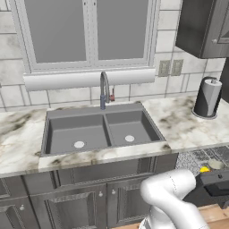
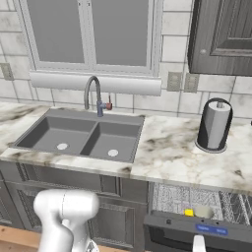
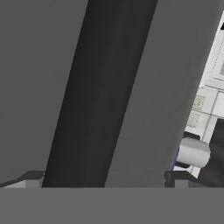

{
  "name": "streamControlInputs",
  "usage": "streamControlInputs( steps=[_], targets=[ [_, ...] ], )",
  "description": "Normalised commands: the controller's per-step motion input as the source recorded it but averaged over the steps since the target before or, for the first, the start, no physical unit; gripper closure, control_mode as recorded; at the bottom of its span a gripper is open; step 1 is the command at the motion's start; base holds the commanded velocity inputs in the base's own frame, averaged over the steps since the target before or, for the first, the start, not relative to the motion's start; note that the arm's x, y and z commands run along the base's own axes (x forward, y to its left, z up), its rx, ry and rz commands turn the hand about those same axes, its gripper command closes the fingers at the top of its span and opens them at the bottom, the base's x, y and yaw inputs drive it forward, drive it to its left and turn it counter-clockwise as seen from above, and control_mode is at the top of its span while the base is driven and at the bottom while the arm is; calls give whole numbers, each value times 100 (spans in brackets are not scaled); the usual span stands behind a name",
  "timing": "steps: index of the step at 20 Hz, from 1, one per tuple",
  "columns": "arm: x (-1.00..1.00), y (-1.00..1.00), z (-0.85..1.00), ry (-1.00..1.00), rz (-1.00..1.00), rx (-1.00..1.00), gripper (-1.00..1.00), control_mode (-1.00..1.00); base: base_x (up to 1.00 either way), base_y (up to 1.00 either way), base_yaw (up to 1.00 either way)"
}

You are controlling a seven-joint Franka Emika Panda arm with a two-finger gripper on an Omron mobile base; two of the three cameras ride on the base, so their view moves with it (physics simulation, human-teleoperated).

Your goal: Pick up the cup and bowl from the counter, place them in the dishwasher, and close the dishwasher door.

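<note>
The cup (image 2: 189, 212) and bowl (image 2: 204, 211) are seen set in the dishwasher (image 2: 197, 201) rack; the door (image 2: 197, 235) is judged partly raised, not yet shut. The gripper (image 3: 105, 181) is spread, nothing held.

White arm (image 1: 172, 197) bent low, tool (image 3: 105, 179) jaws spread wide.

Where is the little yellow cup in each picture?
Left base view: the cup sits at the lower right, in the dishwasher rack, left of the bowl.
Right base view: the cup sits low and right of middle, in the rack, left of the bowl.
Hand view: not in it.
Shared landmark: the paper towel roll.
</note>
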Motion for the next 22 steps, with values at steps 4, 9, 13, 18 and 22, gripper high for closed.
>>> streamControlInputs(
  steps=[4, 9, 13, 18, 22],
  targets=[
    [75, 0, -69, -1, 0, -34, -100, -100, 0, 0, 0],
    [49, 0, -83, -2, 0, -34, -100, -100, 0, 0, 0],
    [41, 0, -84, -1, 0, -31, -100, -100, 0, 0, 0],
    [43, 0, -84, -3, 0, -33, -100, -100, 0, 0, 0],
    [42, 0, -86, -4, 0, -31, -100, -100, 0, 0, 0]
  ],
)
